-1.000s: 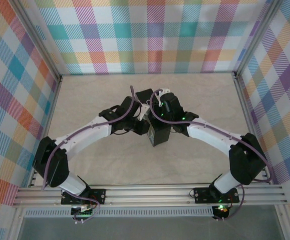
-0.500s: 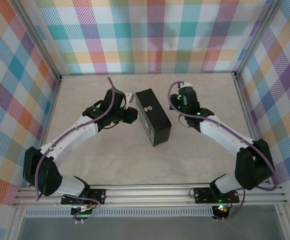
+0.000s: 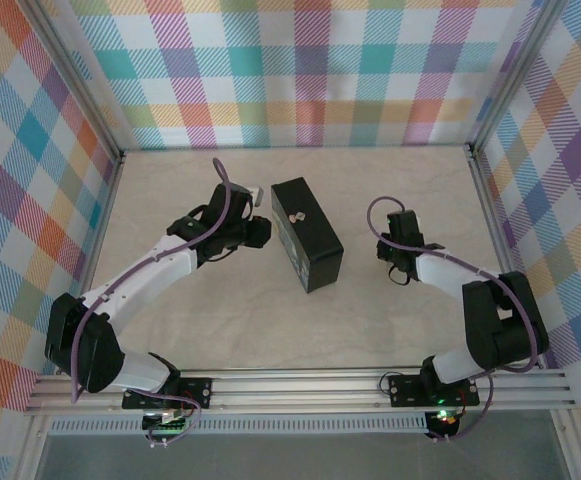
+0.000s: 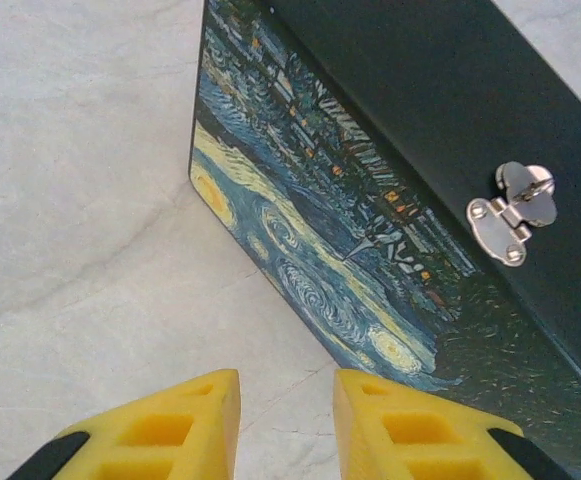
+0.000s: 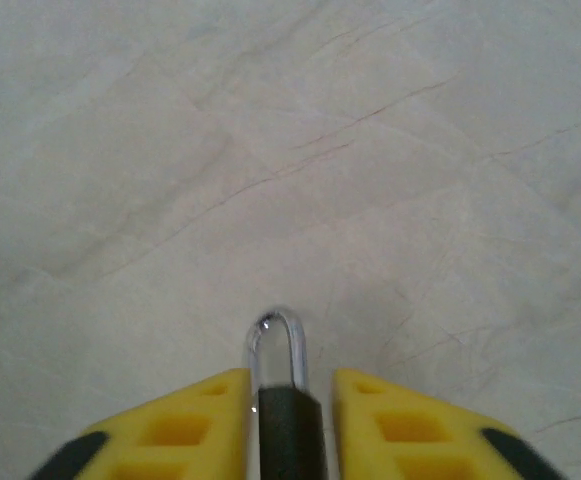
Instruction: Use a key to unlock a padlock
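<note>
Right wrist view, nearest first: the right gripper (image 5: 290,388) is being opened around the padlock (image 5: 288,420). The dark body is sitting loose between the yellow fingers (image 5: 205,425), which are moulded and ribbed with hollow cells. The lock's long axis is lying in line with the fingers. The shackle (image 5: 274,322), a thin bright steel loop, is being pointed toward 12 o'clock, out past the tips. Its legs are running down into the body, but whether they are latched cannot be told. The bottom of the body is hidden low between the fingers. By judgement, the key is being left little room there, so that face is probably going to need exposing.

Beyond the lock, the table (image 5: 270,150) is being seen as pale, matt and faintly veined.

Left wrist view: the left gripper (image 4: 286,420) is being held open with nothing between its tips. The box (image 4: 450,130), smooth and black, is lying toward 1 o'clock. Its painted face (image 4: 310,240) is turned sideways and a small silvery hasp (image 4: 515,210) is showing on the black side.

Top view: the left gripper (image 3: 257,232) is being held just beside the box (image 3: 307,233), which lies at its 3 o'clock. The right gripper (image 3: 398,250) is being held well apart, with the box at its 9 o'clock.
</note>
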